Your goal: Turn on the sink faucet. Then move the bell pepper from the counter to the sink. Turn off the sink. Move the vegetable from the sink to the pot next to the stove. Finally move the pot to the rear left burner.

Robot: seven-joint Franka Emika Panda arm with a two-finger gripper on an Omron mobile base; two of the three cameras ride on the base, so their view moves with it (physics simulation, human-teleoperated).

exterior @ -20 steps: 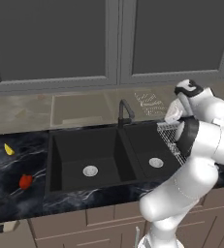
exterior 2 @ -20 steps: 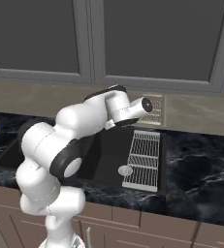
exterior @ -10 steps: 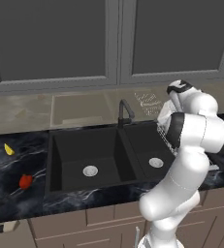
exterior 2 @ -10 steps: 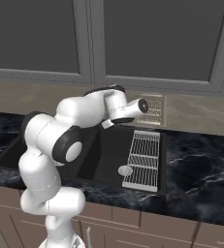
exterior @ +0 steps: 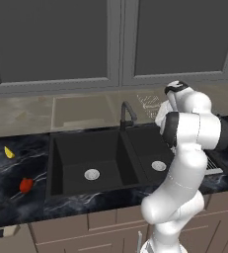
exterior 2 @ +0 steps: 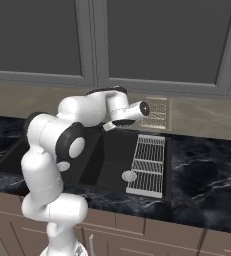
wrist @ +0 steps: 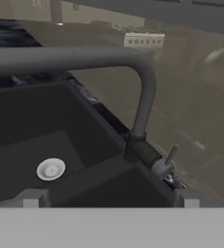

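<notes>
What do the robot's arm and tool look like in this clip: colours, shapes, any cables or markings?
The arm is glossy white, built of rounded, bulbous segments with dark grey bands and round caps at the joints. No loose cables or markings are visible. The tool shows as two small, blocky grey fingertips in the hand view.

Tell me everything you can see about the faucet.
The faucet is a slim, matte dark grey gooseneck with an arched spout, standing upright behind the divider between the two basins of the black sink. A thin silver lever sticks out at its base. No water is visible. The open gripper is close in front, not touching it.
</notes>
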